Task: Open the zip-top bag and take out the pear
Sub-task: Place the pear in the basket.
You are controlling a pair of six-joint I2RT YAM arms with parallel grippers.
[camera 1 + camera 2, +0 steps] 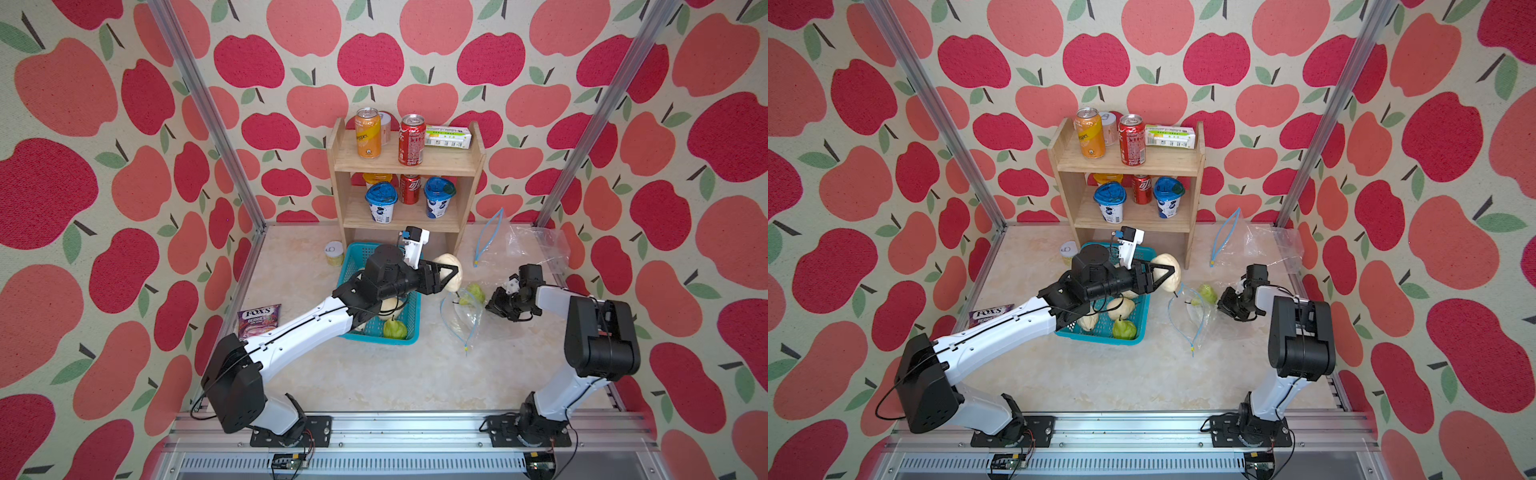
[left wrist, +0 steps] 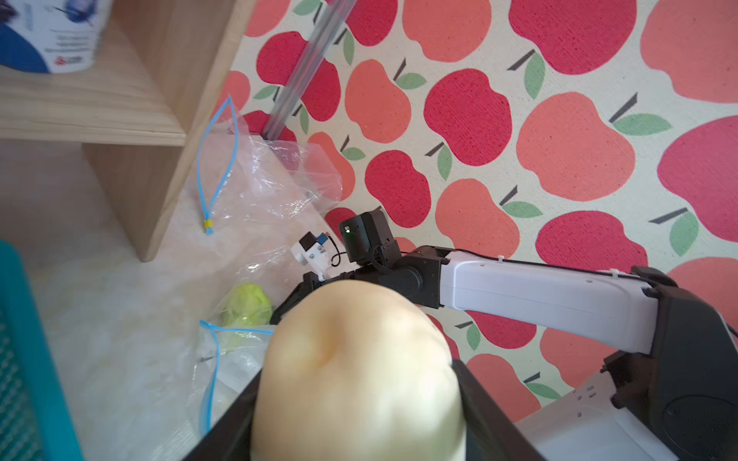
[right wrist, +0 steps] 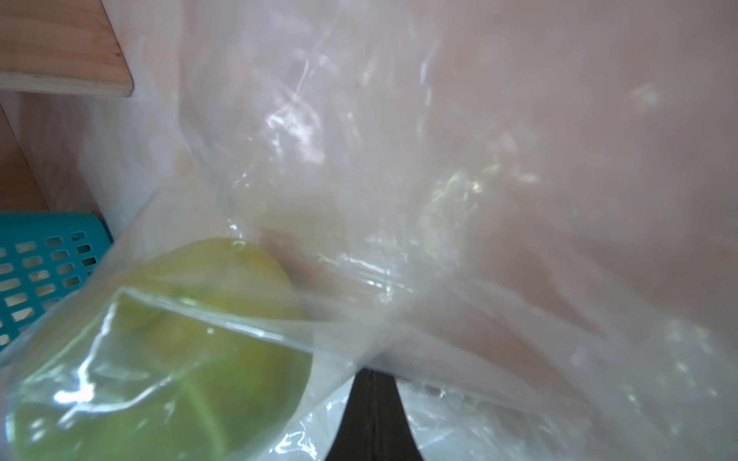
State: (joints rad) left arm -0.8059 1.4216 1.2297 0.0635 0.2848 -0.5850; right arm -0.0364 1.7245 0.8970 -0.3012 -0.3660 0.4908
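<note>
Looking over the bench [image 1: 374, 374], I'd say the job is mostly done. The zip-top bag [image 1: 471, 322] lies on its side to the right of the teal basket [image 1: 376, 341]. Its blue zip track is parted into a loop facing the basket, so the opening step looks complete.

The left gripper [image 1: 451, 277] is clamped around a pale pear [image 1: 446, 261], jaws spread wide to either side of it. It holds the pear clear of the bench just outside the bag's mouth, by the basket's far corner and the foot of the wooden shelf [image 1: 467, 195]. The right gripper [image 1: 490, 306] is pressed together on the bag's clear film at the end away from the mouth, pinning it. A green pear [image 1: 473, 293] sits inside that bag, just beside the right gripper.

What is left, as I judge it, is setting the pale pear down, probably in the basket with the other pears, and perhaps fetching the green one. A second bag [image 1: 536, 245] lies slack near the back corner, apparently empty.
</note>
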